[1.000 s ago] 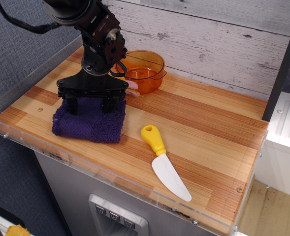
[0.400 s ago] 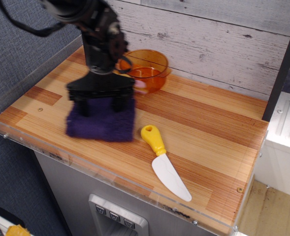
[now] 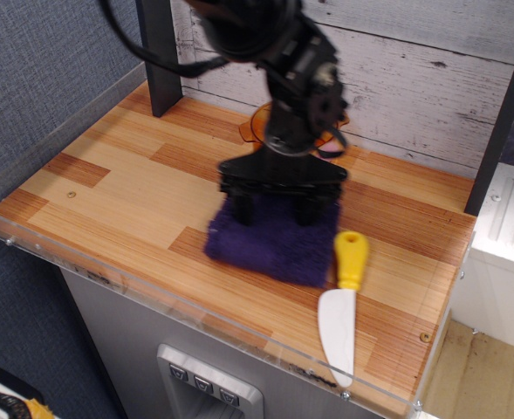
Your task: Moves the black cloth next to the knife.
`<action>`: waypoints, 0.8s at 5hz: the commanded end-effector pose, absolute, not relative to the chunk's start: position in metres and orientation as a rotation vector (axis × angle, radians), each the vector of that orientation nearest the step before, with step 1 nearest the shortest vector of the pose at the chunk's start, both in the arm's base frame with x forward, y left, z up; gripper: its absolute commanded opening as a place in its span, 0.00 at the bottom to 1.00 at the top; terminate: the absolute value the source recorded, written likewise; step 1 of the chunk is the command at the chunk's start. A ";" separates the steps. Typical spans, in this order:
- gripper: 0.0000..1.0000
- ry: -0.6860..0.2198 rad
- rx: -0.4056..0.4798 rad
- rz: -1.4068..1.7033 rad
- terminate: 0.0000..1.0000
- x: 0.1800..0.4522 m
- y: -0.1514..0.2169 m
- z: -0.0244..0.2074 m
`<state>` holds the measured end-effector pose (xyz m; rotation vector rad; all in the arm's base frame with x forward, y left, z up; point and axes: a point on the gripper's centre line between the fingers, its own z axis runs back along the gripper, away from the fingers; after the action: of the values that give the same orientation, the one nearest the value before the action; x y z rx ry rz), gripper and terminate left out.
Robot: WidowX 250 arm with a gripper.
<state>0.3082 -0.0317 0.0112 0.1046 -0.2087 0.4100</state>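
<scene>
Observation.image: hand (image 3: 274, 208) is sliding the black cloth (image 3: 272, 243), now touching the knife (image 3: 344, 297) handle. Lifting off gently should avoid nudging the knife further.

Single view, raised in front, angled down across the wooden counter (image 3: 108, 188), plank wall (image 3: 414, 78) behind

On the table (image 3: 108, 188), the black cloth (image 3: 270, 249) lies just left of the knife (image 3: 342, 301), under the hand (image 3: 278, 205); a bowl (image 3: 261, 122) sits behind it
</scene>
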 end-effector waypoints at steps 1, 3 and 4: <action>1.00 -0.161 0.082 0.293 0.00 0.288 -0.080 -0.002; 1.00 -0.207 0.085 0.311 0.00 0.286 -0.075 0.003; 1.00 -0.373 -0.055 0.365 0.00 0.288 -0.063 0.034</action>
<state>0.2879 -0.0640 0.0267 -0.0397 -0.3362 0.3525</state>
